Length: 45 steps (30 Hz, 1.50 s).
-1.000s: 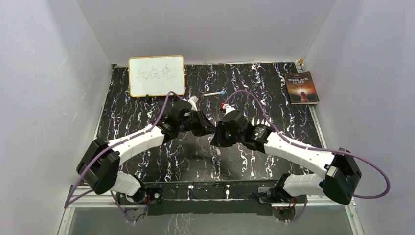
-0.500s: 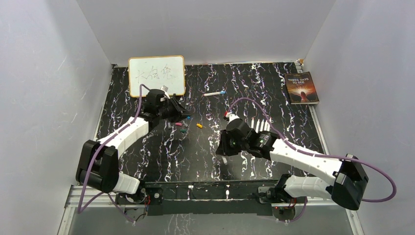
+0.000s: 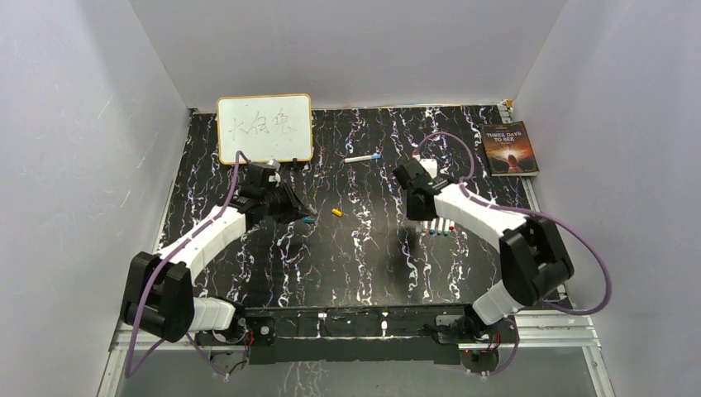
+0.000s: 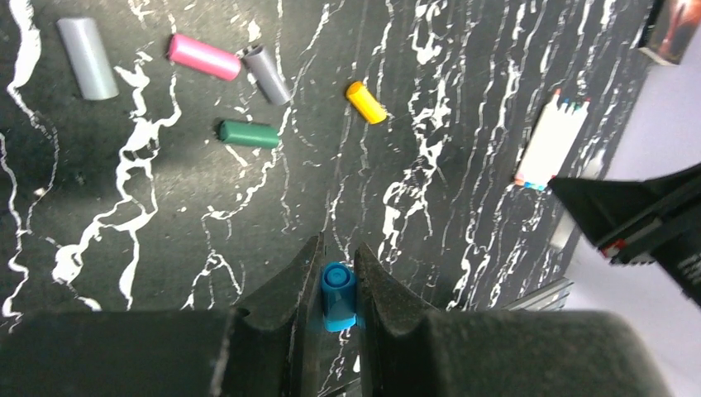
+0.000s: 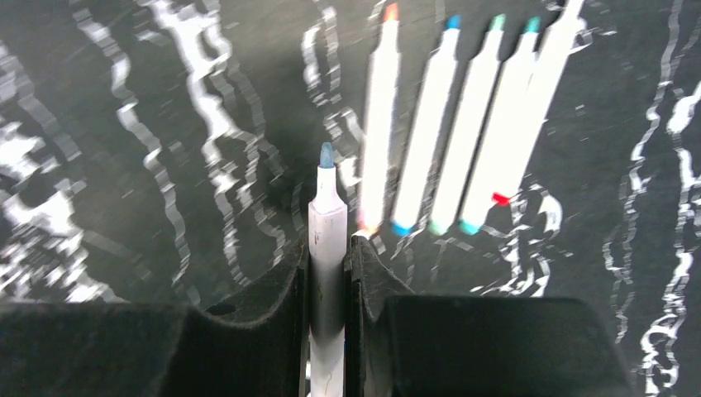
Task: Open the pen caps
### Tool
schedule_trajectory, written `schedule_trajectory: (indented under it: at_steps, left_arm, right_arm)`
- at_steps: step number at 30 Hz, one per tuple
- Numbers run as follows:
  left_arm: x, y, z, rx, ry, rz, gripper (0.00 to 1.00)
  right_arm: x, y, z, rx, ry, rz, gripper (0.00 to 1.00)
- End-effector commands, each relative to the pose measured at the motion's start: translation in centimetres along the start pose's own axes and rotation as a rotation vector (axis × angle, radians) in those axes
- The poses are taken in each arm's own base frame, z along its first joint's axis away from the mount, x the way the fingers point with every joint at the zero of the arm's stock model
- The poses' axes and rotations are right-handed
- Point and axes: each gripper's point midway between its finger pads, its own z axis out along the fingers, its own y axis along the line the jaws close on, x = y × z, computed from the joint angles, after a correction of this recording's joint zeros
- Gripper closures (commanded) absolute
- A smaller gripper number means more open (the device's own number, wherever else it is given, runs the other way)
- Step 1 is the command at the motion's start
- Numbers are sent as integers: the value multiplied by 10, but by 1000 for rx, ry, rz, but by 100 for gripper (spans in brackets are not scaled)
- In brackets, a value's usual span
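Pinches short blue plastic cap (image 4: 337, 298) between pressed-in jaws of left gripper (image 4: 338, 277), cap axis along the fingers, over black marbled table (image 4: 124, 207). Clamps slim white pen with bare blue tip (image 5: 326, 207) in right gripper (image 5: 328, 248), jaws closed on barrel, tip pointing away from wrist. Lists loose ahead of left jaws: pink cap (image 4: 202, 56), green cap (image 4: 248, 133), orange-yellow cap (image 4: 365, 102), two grey cylinders (image 4: 87, 58). Puts row of uncapped white pens (image 5: 438, 124) just right of right jaws, long axes near parallel to held pen, so probably needs only a short sideways shift and set-down. Leaves one white pen with blue end (image 3: 362, 157) at back centre, lying left-right, between both arms, right arm seemingly nearer; looks capped, too small to confirm
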Motion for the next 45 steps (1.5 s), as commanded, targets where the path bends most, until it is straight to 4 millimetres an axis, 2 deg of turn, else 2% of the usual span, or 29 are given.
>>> schedule_trajectory:
  at_steps: [1,5,8,11,14,16,19,20,21,24,30,36,38,39,40,41,45]
  left_arm:
    - [7,17,1,-57,23,21,99]
    - [7,20,8,-68,31,19,98]
    - [7,24,14,-81,39,17,97]
    - [5,27,19,-95,42,16,93]
    - [3,29,23,-102,42,13,88]
    - [2,29,24,-104,45,13,81]
    - [0,29,26,-109,49,21,59]
    - [-2,28,26,-109,47,24,49]
    - [-3,28,26,-113,46,27,44]
    - [-4,29,25,-124,43,32,33]
    - [-7,23,18,-108,33,32,29]
    - [-9,14,2,-88,13,38,18]
    - [-10,11,-6,-85,4,44,11]
    - [-10,10,-11,-85,1,45,6]
    - [-9,10,-14,-86,-1,46,4]
    - [-8,9,-18,-82,-5,47,4]
    - [-2,7,-27,-59,-4,40,3]
  right_arm:
    - [-34,-35,15,135,-45,-2,99]
    - [-43,-45,31,168,-29,12,94]
    - [-49,-48,38,179,-27,11,78]
    - [-51,-52,44,183,-12,10,68]
    - [-53,-54,46,184,-10,9,66]
    - [-56,-54,44,175,-17,13,63]
    - [-63,-51,37,149,-36,20,61]
    - [-67,-49,35,137,-43,21,60]
    - [-71,-46,32,120,-50,20,59]
    - [-89,-31,25,45,-84,16,54]
    - [-136,14,25,-138,-151,-3,42]
    - [-186,64,46,-280,-179,4,40]
    - [-199,79,59,-313,-173,11,41]
    - [-201,88,73,-326,-157,16,41]
    - [-214,97,74,-347,-173,30,42]
    - [-213,102,84,-356,-159,34,42]
    - [-237,127,101,-420,-190,92,50]
